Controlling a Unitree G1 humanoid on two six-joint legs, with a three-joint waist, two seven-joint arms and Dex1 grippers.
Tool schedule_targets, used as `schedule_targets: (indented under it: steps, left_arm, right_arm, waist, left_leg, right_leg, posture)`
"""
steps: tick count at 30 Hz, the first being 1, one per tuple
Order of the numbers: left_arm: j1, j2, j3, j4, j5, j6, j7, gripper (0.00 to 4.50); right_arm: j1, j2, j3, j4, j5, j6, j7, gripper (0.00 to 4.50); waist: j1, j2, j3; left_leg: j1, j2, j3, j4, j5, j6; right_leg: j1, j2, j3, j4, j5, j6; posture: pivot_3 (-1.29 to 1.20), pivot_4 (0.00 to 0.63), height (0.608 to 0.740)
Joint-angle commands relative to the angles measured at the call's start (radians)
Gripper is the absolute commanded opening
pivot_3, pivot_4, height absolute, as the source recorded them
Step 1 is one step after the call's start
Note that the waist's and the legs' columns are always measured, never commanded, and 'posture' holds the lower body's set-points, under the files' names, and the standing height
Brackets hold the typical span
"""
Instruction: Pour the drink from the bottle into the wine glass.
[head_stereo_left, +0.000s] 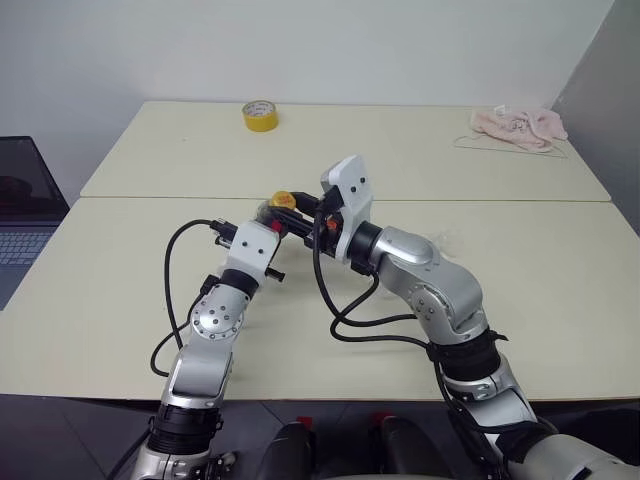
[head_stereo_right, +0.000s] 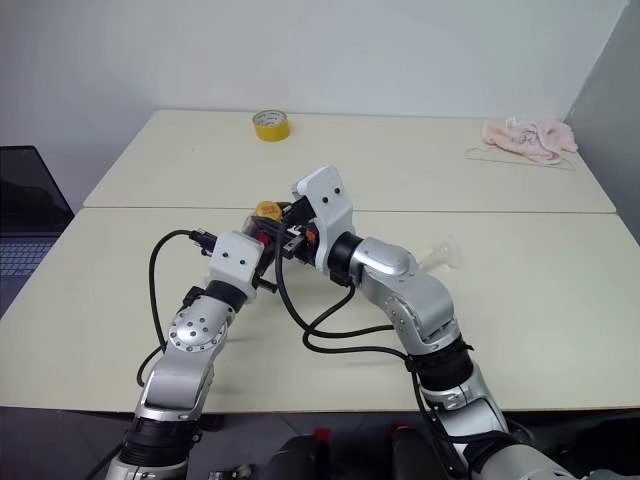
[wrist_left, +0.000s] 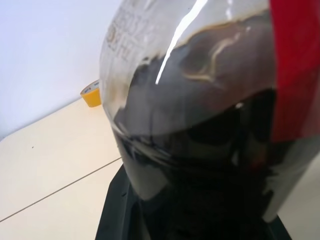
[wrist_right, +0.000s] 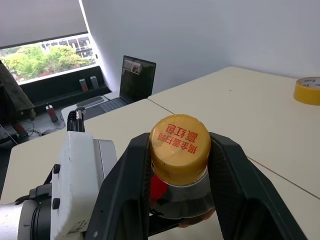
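Bottle near desk centre, body mostly hidden by both arms. Left pincer clenched on its body; right pincer fingers flank the yellow-orange cap, grip uncertain. Cap bears red characters, unreadable to me. Dark drink low inside bottle. Wine glass barely discernible toward right edge. Yellow tape roll at far edge.

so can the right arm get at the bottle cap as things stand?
Probably yes. The right gripper already has its jaws on either side of the yellow-orange cap, nothing between, while the left gripper holds the bottle below.
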Motion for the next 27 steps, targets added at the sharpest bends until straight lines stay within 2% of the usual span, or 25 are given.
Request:
schedule_targets:
  steps: [1,8,12,15,21,27]
  left_arm:
    - [0.010,0.022,0.036,-0.057,-0.066,0.010,-0.069,0.82]
    - [0.016,0.171,0.046,-0.110,-0.281,0.128,-0.394,0.81]
    - [-0.003,0.259,0.058,-0.094,-0.412,0.221,-0.548,0.80]
    - [-0.006,0.321,0.044,-0.087,-0.457,0.236,-0.636,0.80]
    - [0.014,0.377,0.015,-0.097,-0.493,0.248,-0.723,0.80]
    - [0.015,0.326,0.027,-0.101,-0.499,0.251,-0.661,0.80]
  right_arm:
    - [-0.011,-0.064,-0.022,-0.071,0.016,-0.067,0.093,1.29]
    - [-0.019,-0.251,-0.023,-0.141,0.074,-0.157,0.367,1.29]
    - [-0.044,-0.322,-0.008,-0.134,0.065,-0.233,0.496,1.29]
    - [-0.058,-0.369,0.009,-0.133,0.051,-0.295,0.596,1.29]
    - [-0.076,-0.437,0.026,-0.138,0.041,-0.383,0.735,1.29]
    - [-0.088,-0.455,0.011,-0.147,0.108,-0.287,0.767,1.29]
  waist:
    - [0.000,0.000,0.000]
    - [-0.002,0.000,0.000]
    - [-0.003,0.001,0.001]
    - [-0.003,0.001,0.001]
    - [-0.002,0.001,0.001]
    - [-0.001,0.001,0.002]
  left_leg:
    - [0.000,0.000,0.000,0.000,0.000,0.000]
    - [0.000,0.000,0.000,0.000,0.000,0.001]
    - [0.000,0.000,0.000,0.000,0.000,0.001]
    - [0.000,0.001,0.000,0.000,0.000,0.001]
    - [0.000,0.001,0.000,0.000,0.000,0.001]
    - [0.000,0.001,-0.001,0.000,0.000,0.001]
  right_leg:
    - [0.000,0.000,0.000,0.000,0.000,0.000]
    - [0.000,0.000,-0.001,-0.001,0.000,0.000]
    - [0.001,0.000,-0.001,0.000,0.000,0.000]
    - [0.001,0.001,-0.001,-0.001,0.000,0.000]
    - [0.001,0.000,-0.001,-0.001,0.000,0.000]
    - [0.001,0.000,-0.001,-0.001,0.000,0.000]
  posture:
    - [0.00,0.150,0.740]
    - [0.00,0.150,0.740]
    - [0.00,0.150,0.740]
    - [0.00,0.150,0.740]
    - [0.00,0.150,0.740]
    - [0.00,0.150,0.740]
